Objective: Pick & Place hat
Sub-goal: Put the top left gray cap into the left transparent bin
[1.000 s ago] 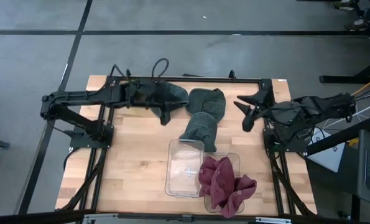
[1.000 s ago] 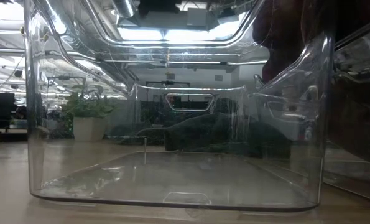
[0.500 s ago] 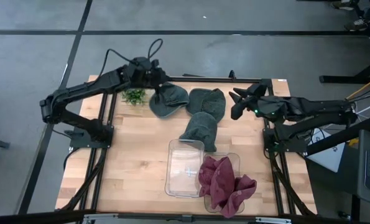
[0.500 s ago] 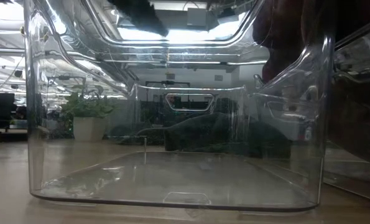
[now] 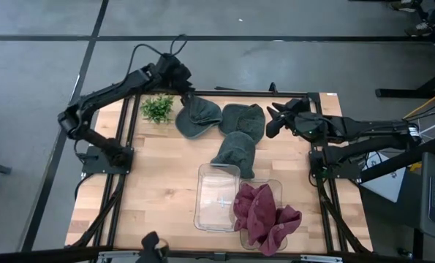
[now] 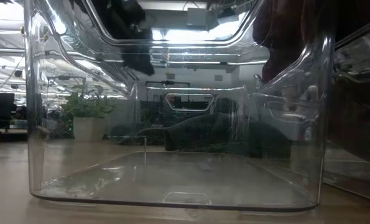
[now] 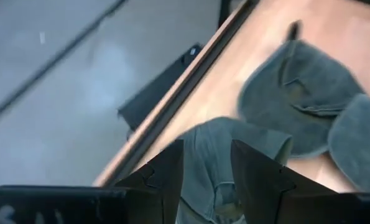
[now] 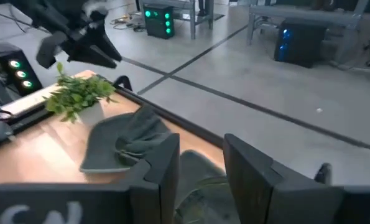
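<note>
Grey concrete floor with dark tape lines surrounds a wooden table (image 5: 159, 183) framed in black rails.

Three grey hats lie together toward the table's far edge, at about twelve o'clock from its centre. Hat one (image 5: 197, 116) is at the ten o'clock end of the cluster, hat two (image 5: 244, 117) touches it at its three o'clock side, and hat three (image 5: 235, 152) overlaps hat two from the six o'clock side, its lower end reaching the clear bin (image 5: 217, 197). That bin sits at about six o'clock from the table's centre and looks empty in the low view. A second bin (image 5: 275, 191), touching it at three o'clock, holds a crumpled maroon cloth (image 5: 265, 214) that spills over its rim.

A small green plant (image 5: 158, 108) stands just beside hat one, at its nine o'clock.

The left gripper (image 5: 186, 92) hangs over the far edge of hat one, near the table rail; in its wrist view the two fingers (image 7: 253, 180) stand a little apart with nothing between them, the hat below. The right gripper (image 5: 275, 119) hovers at three o'clock from hat two, pointing toward it, fingers (image 8: 250, 171) parted and empty.
</note>
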Robot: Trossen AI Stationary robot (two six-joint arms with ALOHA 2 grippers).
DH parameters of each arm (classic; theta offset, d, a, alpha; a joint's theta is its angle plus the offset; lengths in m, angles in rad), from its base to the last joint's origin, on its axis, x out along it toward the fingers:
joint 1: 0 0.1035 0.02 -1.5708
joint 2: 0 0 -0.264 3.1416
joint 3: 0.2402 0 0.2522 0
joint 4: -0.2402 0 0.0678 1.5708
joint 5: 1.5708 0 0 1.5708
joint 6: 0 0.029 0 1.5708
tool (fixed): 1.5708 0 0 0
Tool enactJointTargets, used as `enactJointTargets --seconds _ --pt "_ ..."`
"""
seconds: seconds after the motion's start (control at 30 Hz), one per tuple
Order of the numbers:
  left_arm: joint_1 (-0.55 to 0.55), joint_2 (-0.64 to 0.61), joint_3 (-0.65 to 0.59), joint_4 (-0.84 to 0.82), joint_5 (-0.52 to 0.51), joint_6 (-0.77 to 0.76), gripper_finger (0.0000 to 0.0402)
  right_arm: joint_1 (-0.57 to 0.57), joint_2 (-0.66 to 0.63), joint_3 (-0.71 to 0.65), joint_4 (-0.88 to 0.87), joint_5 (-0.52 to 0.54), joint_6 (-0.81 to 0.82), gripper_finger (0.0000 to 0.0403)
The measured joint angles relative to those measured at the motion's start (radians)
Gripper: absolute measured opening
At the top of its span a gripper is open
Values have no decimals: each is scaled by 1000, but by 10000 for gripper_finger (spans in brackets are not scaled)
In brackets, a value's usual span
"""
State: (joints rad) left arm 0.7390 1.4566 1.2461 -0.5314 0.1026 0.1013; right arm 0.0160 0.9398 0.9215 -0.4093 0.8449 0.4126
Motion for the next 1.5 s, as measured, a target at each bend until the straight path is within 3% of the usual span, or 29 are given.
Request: enactJointTargets --seconds 0.3,0.53,0.87,1.03,1.23,1.37,1.5 --pt "23 194 0 107 61 -6 127 -62 0 0 25 -15 -164 125" --pt "3 267 0 174 191 234 127 -67 0 0 23 -91 -227 125" --pt "1 277 0 131 182 479 127 -67 0 0 14 -121 -238 125" --pt "31 277 0 113 234 511 127 -95 -6 0 -25 -271 -287 124" --pt "68 277 0 113 290 521 127 -208 -29 0 -66 -616 -438 106" --pt "78 277 0 113 291 549 127 -272 -29 0 -83 -830 -445 94" --pt "77 290 0 114 296 560 127 -300 -26 0 -86 -872 -413 88"
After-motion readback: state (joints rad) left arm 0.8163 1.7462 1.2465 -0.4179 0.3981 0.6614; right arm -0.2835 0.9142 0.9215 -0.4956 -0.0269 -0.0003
